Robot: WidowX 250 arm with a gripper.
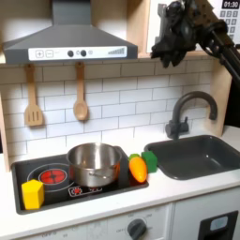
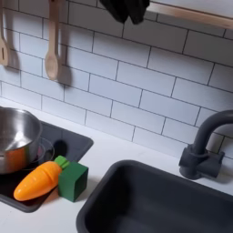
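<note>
Toy kitchen counter, tool [image 1: 172,47] raised high above faucet [image 1: 187,112], touching nothing, opening unclear, carrot [image 1: 138,169] beside pot [image 1: 92,164].

You're seeing the orange toy carrot [image 1: 138,168] lying tilted at the stove's right edge, lower centre in the first exterior view, its green top touching a green block [image 1: 150,160].

shiny brushed-metal round pot [image 1: 92,163] | matt orange plastic carrot [image 2: 38,180] | matt green block [image 2: 73,179], smooth | glossy black hob [image 1: 28,174] | matt dark plastic sink [image 2: 155,205] | pale wooden spoon [image 1: 81,92] | smooth white worktop [image 1: 141,199] | black matt pincer [image 1: 172,45]
</note>
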